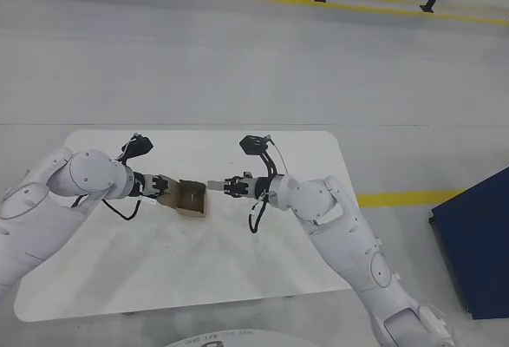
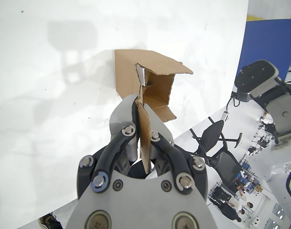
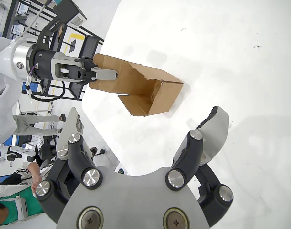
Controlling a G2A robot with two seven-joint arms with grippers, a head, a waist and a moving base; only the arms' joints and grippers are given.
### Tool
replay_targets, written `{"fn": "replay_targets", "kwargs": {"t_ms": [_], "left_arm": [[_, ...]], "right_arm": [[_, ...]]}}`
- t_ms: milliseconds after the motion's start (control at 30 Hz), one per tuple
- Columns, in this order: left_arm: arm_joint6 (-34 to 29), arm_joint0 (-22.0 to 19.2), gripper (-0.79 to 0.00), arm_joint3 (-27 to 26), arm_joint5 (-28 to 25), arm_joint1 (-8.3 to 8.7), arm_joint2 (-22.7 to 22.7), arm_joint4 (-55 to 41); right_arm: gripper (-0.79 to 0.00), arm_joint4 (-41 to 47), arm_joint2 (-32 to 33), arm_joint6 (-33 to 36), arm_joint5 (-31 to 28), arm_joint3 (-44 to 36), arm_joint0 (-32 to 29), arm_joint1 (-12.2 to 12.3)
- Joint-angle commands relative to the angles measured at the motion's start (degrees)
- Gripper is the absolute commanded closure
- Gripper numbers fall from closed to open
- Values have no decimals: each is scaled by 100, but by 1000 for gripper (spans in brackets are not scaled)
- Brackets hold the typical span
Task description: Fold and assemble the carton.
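Pinching one flap of the likely light, crease-prone brown cardboard carton [image 2: 155, 63] near the middle of the white table [image 1: 237, 278], the left gripper [image 2: 138, 106] holds while the spread, empty right gripper [image 3: 145, 117] suits a stiffer wall.

Robotics lab, yellow floor line [image 1: 406, 199], office chair [image 2: 213, 134]

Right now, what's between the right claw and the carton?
Nothing. In the right wrist view, bare table separates the open right claw from the carton.
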Motion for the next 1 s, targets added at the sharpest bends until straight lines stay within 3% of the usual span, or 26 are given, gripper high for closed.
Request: {"fn": "replay_targets", "kwargs": {"t_ms": [0, 233, 333, 367, 400, 467, 500, 633, 767, 967], "left_arm": [[0, 0, 0, 0, -1, 0, 0, 0], [20, 102, 0, 74, -93, -13, 73, -16], [-111, 26, 0, 327, -126, -87, 275, 32], [-136, -18, 0, 421, -121, -125, 353, 19], [-141, -86, 0, 516, -117, -167, 435, 50], [-48, -209, 0, 677, -35, -257, 584, 118], [-17, -267, 0, 728, -5, -298, 647, 141], [-71, -400, 0, 748, -172, -378, 646, -63], [-231, -333, 0, 406, -264, -282, 411, -12], [-998, -337, 0, -200, 440, -134, 477, 969]], "right_arm": [[-785, 0, 0, 1, 1, 0, 0, 0], [-785, -1, -58, 49, -16, 50, -14, -3], [-785, -6, -347, 427, -390, 100, 179, -22], [-511, 33, -431, 505, -535, 132, 241, -31], [-314, 55, -491, 497, -577, 191, 300, -44], [-74, 39, -637, 412, -562, 305, 418, -77], [0, 41, -706, 375, -562, 360, 477, -94], [0, 264, -857, 289, -869, 517, 602, -137], [0, 344, -767, 127, -993, 479, 530, -123], [0, 127, -621, 83, -739, 255, 330, -71]]}}
